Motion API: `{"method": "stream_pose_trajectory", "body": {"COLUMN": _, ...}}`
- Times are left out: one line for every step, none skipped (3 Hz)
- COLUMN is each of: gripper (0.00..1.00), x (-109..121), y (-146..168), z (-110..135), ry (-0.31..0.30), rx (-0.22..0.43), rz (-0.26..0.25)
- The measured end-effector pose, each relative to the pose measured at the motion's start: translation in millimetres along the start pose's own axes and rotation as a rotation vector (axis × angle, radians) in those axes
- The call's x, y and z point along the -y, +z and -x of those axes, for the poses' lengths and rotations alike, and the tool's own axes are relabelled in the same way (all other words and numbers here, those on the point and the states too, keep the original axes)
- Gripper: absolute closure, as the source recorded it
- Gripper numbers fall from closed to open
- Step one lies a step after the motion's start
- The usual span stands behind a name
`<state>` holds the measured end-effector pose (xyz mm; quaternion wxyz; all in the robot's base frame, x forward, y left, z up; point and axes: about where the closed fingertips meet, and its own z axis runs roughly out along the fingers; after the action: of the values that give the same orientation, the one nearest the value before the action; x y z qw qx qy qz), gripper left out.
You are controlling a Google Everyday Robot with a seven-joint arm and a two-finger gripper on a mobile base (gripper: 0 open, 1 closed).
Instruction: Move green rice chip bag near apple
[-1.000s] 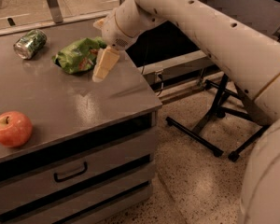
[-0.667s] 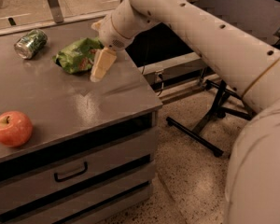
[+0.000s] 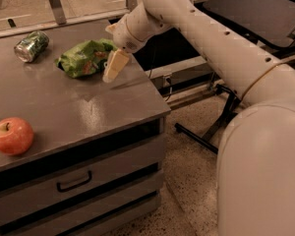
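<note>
The green rice chip bag [image 3: 83, 58] lies crumpled toward the far side of the grey cabinet top [image 3: 88, 112]. The gripper [image 3: 115, 67] hangs at the bag's right end, close to the top's right edge; it is spread wide, not pinching the foil. The apple [image 3: 11, 135] sits well apart, by the front left edge, with bare surface between them. A green drink can [image 3: 31, 46] lies on its side just left of the bag. The drawer [image 3: 73, 181] below is closed, its contents hidden.
</note>
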<state>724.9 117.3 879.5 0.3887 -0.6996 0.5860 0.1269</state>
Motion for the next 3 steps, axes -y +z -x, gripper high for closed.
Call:
{"method": "stream_pose_trajectory", "body": {"gripper": 0.00, "x": -0.1, "y": 0.3, "z": 0.0, "ry": 0.000, "rx": 0.000, "rz": 0.000}}
{"method": "stream_pose_trajectory", "body": {"gripper": 0.00, "x": 9.0, "y": 6.7, "z": -5.1, "ry": 0.014, "rx": 0.001, "rz": -0.005}}
{"method": "stream_pose_trajectory", "body": {"gripper": 0.15, "x": 17.5, "y": 19.4, "z": -10.3, "ry": 0.045, "rx": 0.007, "rz": -0.010}}
